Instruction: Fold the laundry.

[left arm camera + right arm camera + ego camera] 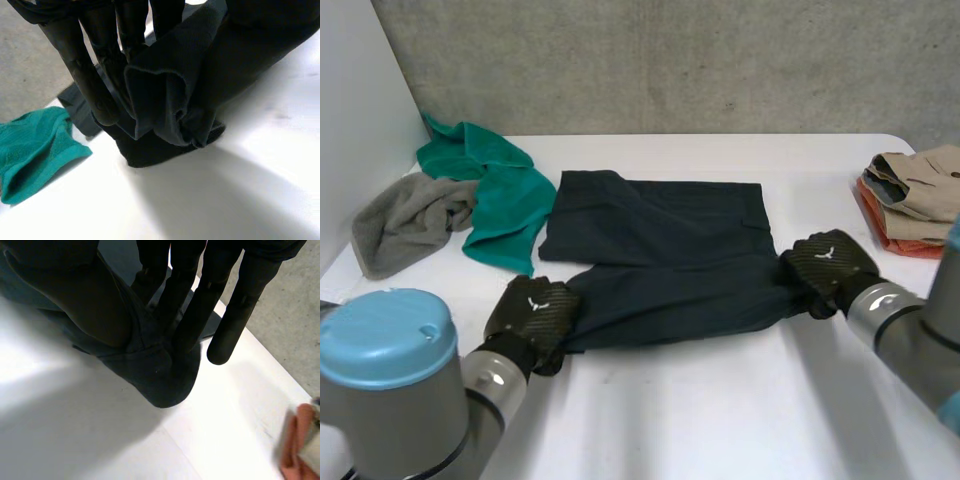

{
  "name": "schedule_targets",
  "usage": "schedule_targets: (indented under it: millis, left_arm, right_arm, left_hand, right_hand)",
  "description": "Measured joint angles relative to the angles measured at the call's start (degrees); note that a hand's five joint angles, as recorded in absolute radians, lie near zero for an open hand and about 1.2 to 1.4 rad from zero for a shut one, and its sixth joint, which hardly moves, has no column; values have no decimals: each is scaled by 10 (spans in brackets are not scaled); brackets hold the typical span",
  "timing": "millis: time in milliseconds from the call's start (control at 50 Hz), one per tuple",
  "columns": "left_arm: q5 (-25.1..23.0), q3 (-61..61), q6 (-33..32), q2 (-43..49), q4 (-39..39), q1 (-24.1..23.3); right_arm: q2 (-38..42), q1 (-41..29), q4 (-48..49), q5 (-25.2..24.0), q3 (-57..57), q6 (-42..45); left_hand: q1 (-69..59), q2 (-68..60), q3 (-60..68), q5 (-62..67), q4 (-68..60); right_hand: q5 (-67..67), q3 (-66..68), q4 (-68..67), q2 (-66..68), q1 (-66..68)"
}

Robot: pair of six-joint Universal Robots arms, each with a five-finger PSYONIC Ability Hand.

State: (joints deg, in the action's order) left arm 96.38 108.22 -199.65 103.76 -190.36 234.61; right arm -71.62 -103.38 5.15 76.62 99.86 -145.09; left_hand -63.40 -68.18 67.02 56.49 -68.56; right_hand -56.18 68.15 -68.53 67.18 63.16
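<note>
A dark navy garment point(660, 240) lies spread in the middle of the white table point(720, 410). My left hand point(532, 318) is at its near left corner. In the left wrist view the fingers point(90, 75) and thumb pinch a bunched fold of the dark cloth point(170, 90). My right hand point(828, 265) is at the near right corner. In the right wrist view the cloth point(155, 370) is pressed between the thumb and the straight fingers point(235, 315). The edge between the two hands is lifted slightly off the table.
A teal towel point(500, 190) point(30, 145) and a grey towel point(405, 220) lie at the back left, beside a white side wall. A folded tan and orange stack point(915, 190) point(300, 450) sits at the right edge. A concrete wall stands behind the table.
</note>
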Motion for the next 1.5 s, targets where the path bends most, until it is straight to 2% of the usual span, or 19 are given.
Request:
schedule_targets:
  millis: [100,180,300,440,580,760,860,960,980,1000,1020,1040,1060,1100,1140,1300,1320,1380,1500]
  left_arm:
    - [-2,5,2,-51,113,-22]
    - [-5,14,5,-79,203,-49]
    - [-4,17,7,-94,266,-90]
    - [0,-25,3,-73,224,-86]
    - [2,-112,-8,-12,117,-45]
    - [11,-261,-85,139,14,-9]
    - [40,-366,-136,242,-10,18]
    - [65,-463,-155,329,-38,29]
    - [68,-483,-157,347,-45,30]
    - [69,-489,-157,352,-47,30]
    - [71,-508,-157,369,-53,30]
    - [71,-516,-157,376,-56,30]
    - [71,-527,-156,386,-59,29]
    - [71,-536,-153,392,-62,26]
    - [70,-537,-151,389,-63,22]
    - [66,-489,-147,317,-64,8]
    - [66,-471,-147,300,-64,7]
    - [66,-419,-146,251,-63,7]
    - [54,-305,-121,162,-64,8]
  right_arm:
    - [-64,9,-135,1,2,61]
    - [-108,34,-270,3,17,156]
    - [-143,63,-375,2,41,262]
    - [-130,60,-307,-3,27,233]
    - [-39,6,-197,4,-64,148]
    - [94,-49,-71,38,-202,94]
    - [176,-59,23,62,-273,93]
    - [263,-67,104,80,-341,100]
    - [280,-68,117,83,-354,101]
    - [287,-68,122,84,-360,102]
    - [310,-70,138,87,-377,103]
    - [319,-71,144,89,-385,103]
    - [332,-73,153,91,-395,103]
    - [343,-75,161,94,-405,99]
    - [343,-78,163,97,-407,91]
    - [262,-76,130,96,-349,42]
    - [215,-72,100,90,-314,22]
    - [156,-61,44,74,-264,-5]
    - [108,-22,-62,22,-188,-53]
  left_hand:
    - [0,0,0,0,0]
    - [0,-3,5,0,0]
    - [0,-3,11,0,0]
    - [0,-3,11,9,-1]
    - [-2,-4,11,12,-1]
    - [-4,-4,11,12,-3]
    - [-4,-5,11,12,-3]
    - [-4,-5,11,12,-3]
    - [-4,-5,11,12,-3]
    - [30,24,-18,-17,27]
    - [145,142,-122,-121,131]
    - [258,241,-219,-217,230]
    - [412,376,-363,-351,365]
    - [494,466,-451,-451,469]
    - [526,556,-541,-533,561]
    - [526,564,-549,-537,570]
    - [526,564,-549,-537,570]
    - [526,564,-549,-537,570]
    - [526,564,-549,-537,570]
  right_hand:
    - [-3,0,0,0,0]
    - [-3,1,0,0,0]
    - [-3,1,-2,0,0]
    - [-11,1,-2,0,0]
    - [-20,3,-2,0,5]
    - [-22,3,-2,0,5]
    - [-22,3,-2,0,5]
    - [-22,3,-2,0,5]
    - [22,-40,42,-40,-26]
    - [42,-62,64,-62,-44]
    - [188,-210,211,-226,-201]
    - [257,-278,279,-285,-259]
    - [387,-400,402,-410,-393]
    - [499,-515,517,-515,-479]
    - [533,-556,558,-546,-497]
    - [533,-558,563,-547,-497]
    - [533,-558,563,-547,-497]
    - [529,-553,558,-543,-495]
    - [501,-526,530,-519,-494]
